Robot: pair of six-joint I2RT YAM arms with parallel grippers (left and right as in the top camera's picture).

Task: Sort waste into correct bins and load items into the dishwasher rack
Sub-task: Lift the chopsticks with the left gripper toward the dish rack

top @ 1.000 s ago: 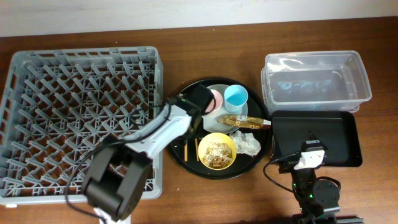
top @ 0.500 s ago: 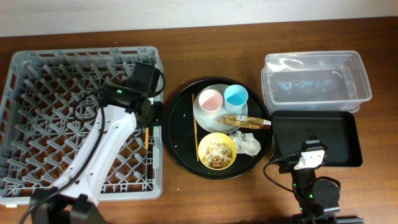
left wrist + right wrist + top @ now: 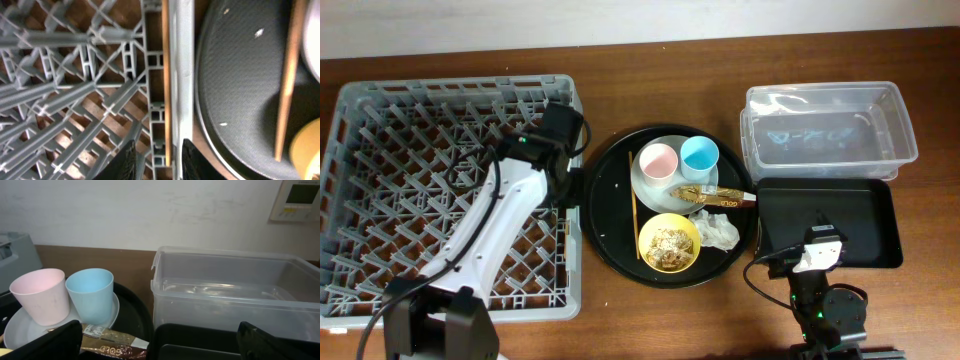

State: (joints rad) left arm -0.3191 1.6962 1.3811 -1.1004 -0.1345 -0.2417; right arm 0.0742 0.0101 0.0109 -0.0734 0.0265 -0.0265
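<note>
My left gripper [image 3: 159,162] hangs open over the right wall of the grey dishwasher rack [image 3: 420,200]. One chopstick [image 3: 166,75] lies loose between its jaws along the inside of that wall. A second chopstick [image 3: 633,195] lies on the round black tray. The plate [image 3: 660,185] carries a pink cup [image 3: 658,160] and a blue cup [image 3: 700,155]. The gold wrapper [image 3: 715,195], the white tissue [image 3: 718,232] and the yellow bowl [image 3: 668,243] of scraps sit beside it. My right gripper [image 3: 157,347] stands wide open over the black bin [image 3: 830,225].
The clear tub [image 3: 828,130] stands behind the black bin at the right. The round black tray [image 3: 605,215] sits between the rack and the bins. Upright pegs fill the rack. My left arm [image 3: 490,230] stretches across the rack's right half.
My left gripper carried one chopstick from the round tray to the rack's right wall, then opened and let it go. The right arm has not moved.
</note>
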